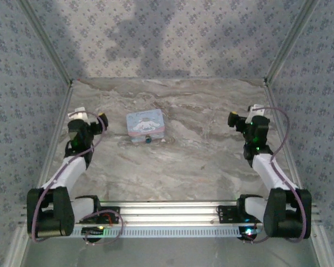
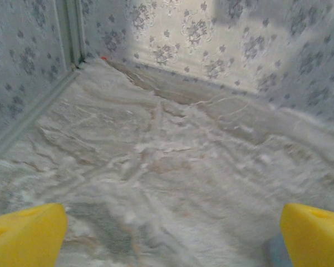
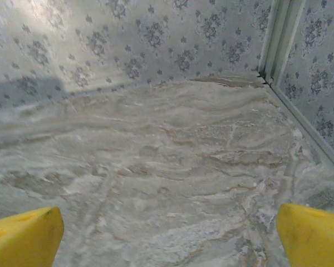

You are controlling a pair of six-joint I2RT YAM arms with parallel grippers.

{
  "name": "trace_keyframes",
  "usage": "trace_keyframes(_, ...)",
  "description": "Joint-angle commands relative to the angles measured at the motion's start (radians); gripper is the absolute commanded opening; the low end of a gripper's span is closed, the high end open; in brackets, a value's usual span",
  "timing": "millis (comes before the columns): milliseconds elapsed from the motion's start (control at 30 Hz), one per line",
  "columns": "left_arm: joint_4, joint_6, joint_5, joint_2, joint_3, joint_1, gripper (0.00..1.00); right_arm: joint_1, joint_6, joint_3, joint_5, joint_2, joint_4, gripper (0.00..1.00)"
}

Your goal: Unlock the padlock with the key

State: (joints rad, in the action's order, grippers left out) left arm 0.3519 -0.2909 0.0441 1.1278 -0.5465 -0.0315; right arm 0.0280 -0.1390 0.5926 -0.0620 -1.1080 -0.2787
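The yellow fingertips [image 2: 25,236] of the left claw [image 2: 172,236] sit at the bottom corners of its wrist view, spread wide apart with bare marbled table [image 2: 167,167] between them. The right claw [image 3: 170,236] shows the same: its yellow fingertips [image 3: 22,236] stand far apart over bare table, clamped on nothing.

From above, a metal rail [image 1: 172,214] runs along the near edge between the two arm bases. The left claw [image 1: 92,118] hangs over the left side of the table [image 1: 200,167], and the right claw [image 1: 242,117] over the right side, well apart from each other.

The padlock [image 1: 148,139] is a tiny blue-teal speck at the near edge of a pastel tin [image 1: 146,122]; whether it touches the tin or hangs from it cannot be told. The tin lies flat left of the middle, near the left claw and to its right. Patterned walls [image 1: 172,33] close in the table on three sides.
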Motion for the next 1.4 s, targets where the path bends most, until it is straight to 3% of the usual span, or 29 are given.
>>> trace_keyframes(0,-0.263,-0.285,-0.144,-0.014,-0.068,0.003,0.98,-0.057,-0.185,0.104,-0.046,0.037,0.413,0.99)
trace_keyframes(167,-0.324,-0.494,-0.305,-0.017,-0.099,0.106,0.98,-0.259,-0.417,0.19,-0.079,0.045,0.715,0.9)
trace_keyframes(367,-0.338,-0.543,-0.239,0.02,-0.156,0.396,0.98,-0.502,-0.732,0.173,-0.125,-0.008,0.936,0.8)
trace_keyframes(600,-0.242,-0.583,-0.205,0.119,-0.193,0.542,0.98,-0.719,-0.88,0.162,-0.171,-0.145,0.965,0.73)
trace_keyframes(1000,-0.243,-0.579,-0.201,0.186,-0.231,0.588,0.98,-0.752,-0.916,0.19,-0.14,-0.305,0.938,0.5)
trace_keyframes(1200,-0.245,-0.576,-0.199,0.187,-0.234,0.588,0.98,-0.753,-0.917,0.171,-0.106,-0.337,0.889,0.49)
trace_keyframes(1367,-0.247,-0.576,-0.199,0.194,-0.236,0.587,0.98,-0.752,-0.911,0.171,-0.094,-0.359,0.885,0.41)
